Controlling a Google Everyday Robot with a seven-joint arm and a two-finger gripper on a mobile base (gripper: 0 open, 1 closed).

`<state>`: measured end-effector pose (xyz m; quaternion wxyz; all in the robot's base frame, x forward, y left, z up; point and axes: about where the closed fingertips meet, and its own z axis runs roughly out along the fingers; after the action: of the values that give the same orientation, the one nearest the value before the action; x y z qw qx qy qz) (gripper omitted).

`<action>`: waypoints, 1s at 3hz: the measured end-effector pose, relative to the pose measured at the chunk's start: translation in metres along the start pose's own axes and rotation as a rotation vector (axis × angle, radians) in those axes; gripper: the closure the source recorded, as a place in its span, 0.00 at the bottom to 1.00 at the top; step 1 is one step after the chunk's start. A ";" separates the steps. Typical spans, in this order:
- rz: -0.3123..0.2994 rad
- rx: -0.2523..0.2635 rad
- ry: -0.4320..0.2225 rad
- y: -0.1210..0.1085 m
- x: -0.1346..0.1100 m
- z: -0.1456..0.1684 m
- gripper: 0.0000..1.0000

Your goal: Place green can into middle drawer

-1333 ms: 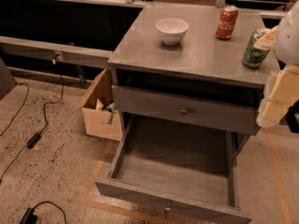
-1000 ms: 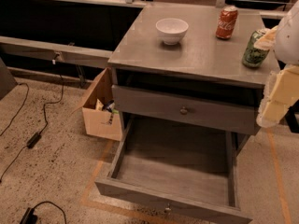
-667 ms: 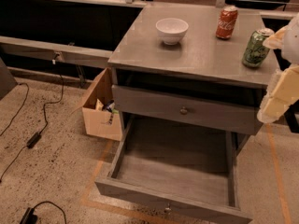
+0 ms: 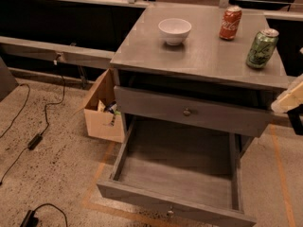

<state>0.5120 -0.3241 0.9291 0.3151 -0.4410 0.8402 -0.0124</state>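
The green can [image 4: 262, 48] stands upright on the grey cabinet top [image 4: 203, 56] near its right edge, apart from the red can [image 4: 230, 22] behind it. The middle drawer [image 4: 170, 203] is pulled wide open and is empty inside. Of my gripper [image 4: 289, 98] only a pale part shows at the right edge of the camera view. It is below and to the right of the green can, does not touch it and holds nothing I can see.
A white bowl [image 4: 174, 30] sits on the cabinet top at the back. The knobbed drawer [image 4: 187, 111] above the open one is closed. An open cardboard box [image 4: 102, 112] stands left of the cabinet. Cables [image 4: 35, 138] lie on the floor at left.
My arm has drawn back to the right, away from the green can, which now shows whole. The can, bowl and drawer have not moved.
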 end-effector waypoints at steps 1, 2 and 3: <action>0.148 0.114 -0.149 -0.057 0.027 0.017 0.00; 0.255 0.216 -0.292 -0.118 0.038 0.034 0.00; 0.360 0.247 -0.406 -0.160 0.037 0.062 0.00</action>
<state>0.6474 -0.4332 0.9084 0.5251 -0.2369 0.8169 0.0301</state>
